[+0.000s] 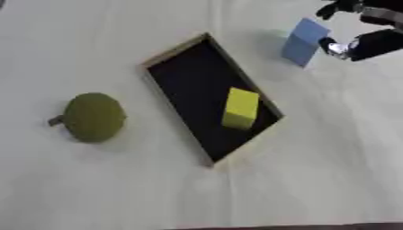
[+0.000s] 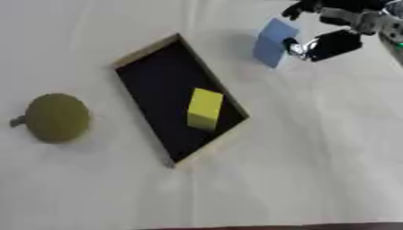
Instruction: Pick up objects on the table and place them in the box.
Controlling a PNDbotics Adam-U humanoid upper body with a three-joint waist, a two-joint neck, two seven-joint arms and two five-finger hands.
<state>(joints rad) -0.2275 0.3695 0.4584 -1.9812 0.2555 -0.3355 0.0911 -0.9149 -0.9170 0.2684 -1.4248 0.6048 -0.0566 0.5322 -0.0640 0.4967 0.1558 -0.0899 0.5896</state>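
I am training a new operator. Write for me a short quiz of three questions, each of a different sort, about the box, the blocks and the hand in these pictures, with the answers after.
1. True or false: the yellow block lies inside the box.
2. Multiple choice: which hand is at the blue block? A) the left hand B) the right hand C) a person's bare hand
3. Short answer: which thing lies on the table on the left side of the box, and what colour is it?

Key
1. True.
2. B. It comes in from the upper right, its fingers around the blue block's right edge.
3. A round olive-green object with a small stub at its left edge.
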